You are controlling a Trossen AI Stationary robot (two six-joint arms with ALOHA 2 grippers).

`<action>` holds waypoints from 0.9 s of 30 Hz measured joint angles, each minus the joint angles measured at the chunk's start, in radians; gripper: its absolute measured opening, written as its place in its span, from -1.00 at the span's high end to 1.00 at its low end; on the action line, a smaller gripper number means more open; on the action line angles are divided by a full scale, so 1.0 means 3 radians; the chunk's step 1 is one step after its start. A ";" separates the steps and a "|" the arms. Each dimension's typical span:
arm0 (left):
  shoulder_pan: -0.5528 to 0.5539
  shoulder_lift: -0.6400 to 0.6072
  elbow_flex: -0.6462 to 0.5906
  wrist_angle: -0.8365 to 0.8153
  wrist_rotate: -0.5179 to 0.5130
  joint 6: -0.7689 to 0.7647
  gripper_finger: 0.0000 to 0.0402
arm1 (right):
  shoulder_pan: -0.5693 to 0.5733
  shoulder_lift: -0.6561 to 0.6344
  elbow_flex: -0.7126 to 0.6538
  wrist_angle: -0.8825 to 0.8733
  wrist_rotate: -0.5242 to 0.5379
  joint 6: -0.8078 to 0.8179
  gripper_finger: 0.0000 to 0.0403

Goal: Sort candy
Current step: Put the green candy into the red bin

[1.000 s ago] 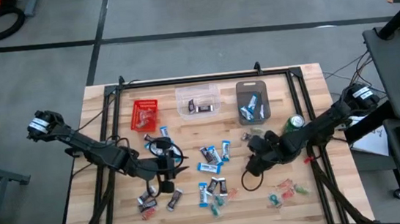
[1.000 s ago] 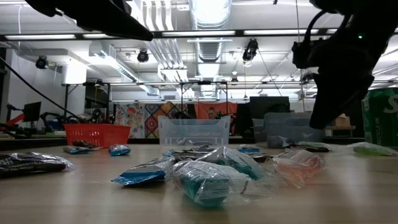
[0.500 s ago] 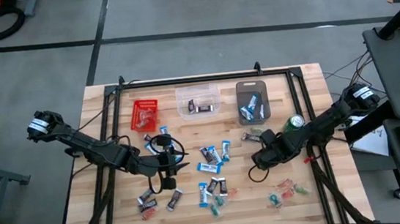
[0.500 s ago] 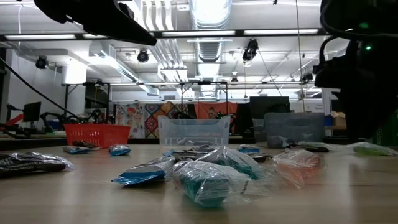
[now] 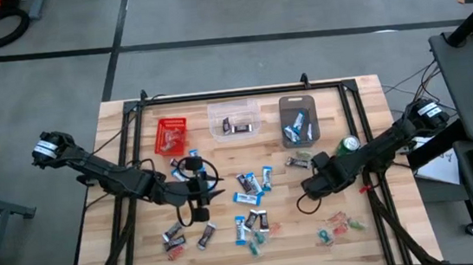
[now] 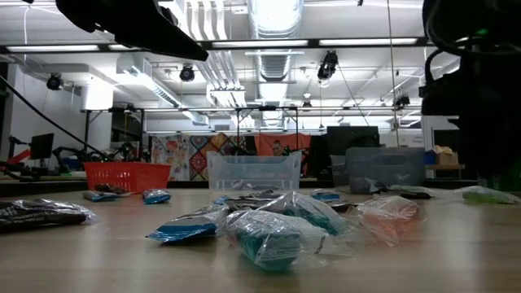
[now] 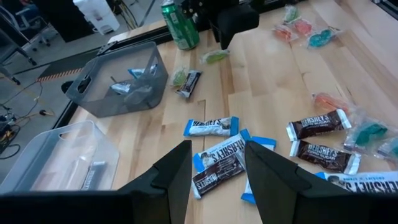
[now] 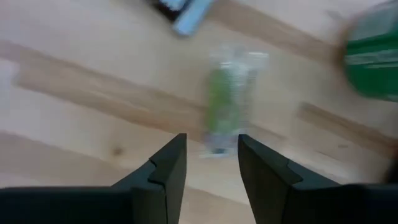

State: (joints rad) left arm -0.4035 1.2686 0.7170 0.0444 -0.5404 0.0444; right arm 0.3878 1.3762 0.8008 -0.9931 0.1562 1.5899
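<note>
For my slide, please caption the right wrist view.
Right hand, fingers apart, above a clear-wrapped green candy on the wooden table.

Candy (image 5: 252, 202) scattered mid-table: blue-white, dark brown bars; red, green sweets right.

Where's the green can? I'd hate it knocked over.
High view: the can stands right of centre, beside the right arm and just right of the grey bin.

"HERSHEY'S" on candy (image 7: 213, 126) wrappers
</note>
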 joint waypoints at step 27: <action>0.0051 0.0000 0.0000 0.0085 0.0139 0.0004 0.34 | 0.0001 0.0615 -0.0051 0.0271 0.0212 -0.0467 0.85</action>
State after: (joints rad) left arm -0.3882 1.2686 0.7170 0.0700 -0.4987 0.0458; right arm 0.3880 1.5608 0.7855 -0.9118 0.2199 1.4497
